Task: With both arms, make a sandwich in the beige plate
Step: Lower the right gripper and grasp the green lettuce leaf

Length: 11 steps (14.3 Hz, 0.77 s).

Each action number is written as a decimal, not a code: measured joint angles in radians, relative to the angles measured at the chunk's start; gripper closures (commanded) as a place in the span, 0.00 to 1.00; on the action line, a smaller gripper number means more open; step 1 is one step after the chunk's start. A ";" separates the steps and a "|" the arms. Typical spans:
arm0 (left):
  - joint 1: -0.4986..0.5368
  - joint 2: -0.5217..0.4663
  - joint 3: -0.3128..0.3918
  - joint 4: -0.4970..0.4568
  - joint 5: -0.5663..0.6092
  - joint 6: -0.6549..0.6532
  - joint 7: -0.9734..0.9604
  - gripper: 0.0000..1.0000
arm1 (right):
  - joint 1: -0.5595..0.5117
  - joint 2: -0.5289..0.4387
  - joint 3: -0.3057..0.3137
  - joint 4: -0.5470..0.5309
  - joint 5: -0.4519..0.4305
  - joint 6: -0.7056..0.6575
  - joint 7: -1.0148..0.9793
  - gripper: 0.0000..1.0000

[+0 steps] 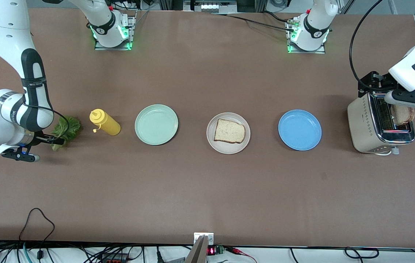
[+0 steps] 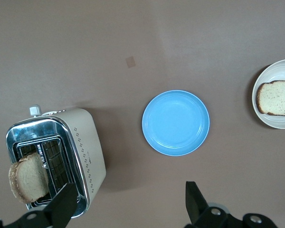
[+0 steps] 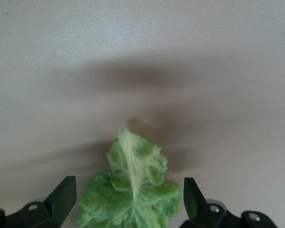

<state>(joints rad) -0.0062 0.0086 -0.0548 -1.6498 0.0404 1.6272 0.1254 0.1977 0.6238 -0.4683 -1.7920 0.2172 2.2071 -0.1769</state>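
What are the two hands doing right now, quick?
Left hand: open, holding nothing, over the toaster and its bread slice.
Right hand: open, fingers either side of the lettuce, not gripping it.

**Table lineup, one row across the middle**

From the right arm's end: lettuce leaf (image 1: 67, 130), squeeze bottle (image 1: 105, 122), plate (image 1: 156, 124), another plate (image 1: 228, 133) with a bread slice (image 1: 229, 131) on it, a third plate (image 1: 300, 129), then toaster (image 1: 380, 124) with bread (image 1: 403, 114) in its slot.
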 measured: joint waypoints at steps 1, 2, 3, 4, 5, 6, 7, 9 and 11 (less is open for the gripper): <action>0.000 0.000 0.000 0.000 0.000 0.000 0.000 0.00 | 0.000 0.002 0.000 -0.009 0.000 0.015 -0.008 0.00; 0.000 0.000 0.000 0.000 0.000 0.000 0.000 0.00 | 0.000 0.006 0.000 -0.015 0.000 0.029 -0.019 0.00; 0.001 0.000 0.000 0.000 0.000 0.000 0.000 0.00 | 0.000 0.013 0.000 -0.017 0.000 0.042 -0.025 0.02; 0.001 0.000 0.000 0.000 0.000 0.000 0.000 0.00 | 0.000 0.021 0.000 -0.018 0.000 0.055 -0.028 0.08; 0.001 0.000 0.000 0.000 0.000 0.000 0.000 0.00 | 0.000 0.028 0.000 -0.018 0.000 0.062 -0.030 0.14; 0.001 0.000 0.000 0.000 0.000 0.000 0.000 0.00 | 0.000 0.033 0.000 -0.018 0.000 0.066 -0.034 0.20; 0.001 0.000 0.000 0.000 0.000 0.000 0.000 0.00 | 0.000 0.036 0.000 -0.018 0.000 0.070 -0.037 0.29; 0.001 0.000 0.000 0.000 0.000 0.000 0.000 0.00 | 0.000 0.038 0.000 -0.018 0.000 0.072 -0.047 0.45; 0.001 0.000 0.000 0.000 0.000 0.000 0.000 0.00 | 0.000 0.038 0.000 -0.018 0.000 0.078 -0.062 0.62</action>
<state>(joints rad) -0.0048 0.0086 -0.0548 -1.6498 0.0404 1.6272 0.1254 0.1978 0.6613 -0.4683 -1.8099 0.2168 2.2855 -0.2385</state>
